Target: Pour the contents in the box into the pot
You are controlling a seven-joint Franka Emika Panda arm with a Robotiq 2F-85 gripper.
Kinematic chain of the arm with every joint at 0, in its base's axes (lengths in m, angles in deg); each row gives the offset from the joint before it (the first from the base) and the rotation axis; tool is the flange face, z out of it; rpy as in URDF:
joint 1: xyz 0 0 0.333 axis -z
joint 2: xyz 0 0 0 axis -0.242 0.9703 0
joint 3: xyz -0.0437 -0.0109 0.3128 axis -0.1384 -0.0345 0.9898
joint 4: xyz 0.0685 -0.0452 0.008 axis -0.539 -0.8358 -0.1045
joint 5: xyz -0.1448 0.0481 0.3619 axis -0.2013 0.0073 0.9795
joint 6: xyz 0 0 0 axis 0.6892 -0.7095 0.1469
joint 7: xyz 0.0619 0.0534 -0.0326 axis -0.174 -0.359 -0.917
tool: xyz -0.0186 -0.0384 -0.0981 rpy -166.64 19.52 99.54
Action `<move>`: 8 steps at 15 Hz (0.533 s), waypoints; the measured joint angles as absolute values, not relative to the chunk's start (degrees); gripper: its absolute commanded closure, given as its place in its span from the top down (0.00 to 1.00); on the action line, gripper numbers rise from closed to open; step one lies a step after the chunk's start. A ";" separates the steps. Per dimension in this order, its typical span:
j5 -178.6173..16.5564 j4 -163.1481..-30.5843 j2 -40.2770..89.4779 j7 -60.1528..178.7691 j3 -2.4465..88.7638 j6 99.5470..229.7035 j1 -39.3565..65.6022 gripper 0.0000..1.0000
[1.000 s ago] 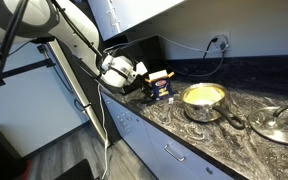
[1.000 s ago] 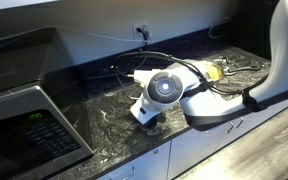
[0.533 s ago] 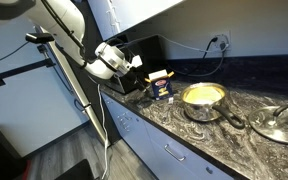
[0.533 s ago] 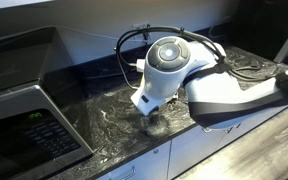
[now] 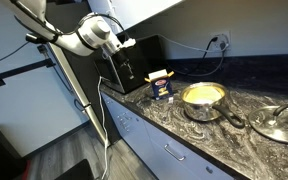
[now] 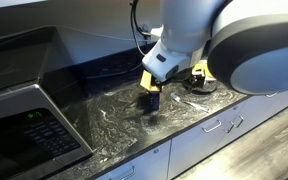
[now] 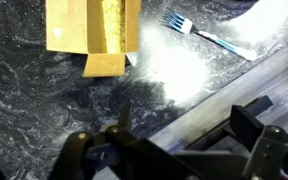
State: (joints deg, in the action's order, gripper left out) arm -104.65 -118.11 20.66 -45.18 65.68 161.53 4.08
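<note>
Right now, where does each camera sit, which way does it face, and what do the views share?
Exterior view: off the counter's end, looking along it at the box, pot and glass lid; robot arm upper left.
Exterior view: in front of the counter, looking down past the microwave; the robot arm fills the upper right above the box.
Wrist view: looks down on the box, a fork and the counter; gripper along the bottom edge.
All three share the box.
</note>
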 measured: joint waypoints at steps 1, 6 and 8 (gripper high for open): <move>-102.66 -118.34 18.98 -46.59 65.43 160.16 4.08 1.00; -97.20 -118.93 13.40 -51.01 64.06 154.60 3.96 1.00; -96.80 -119.20 12.62 -51.60 63.76 153.87 3.94 1.00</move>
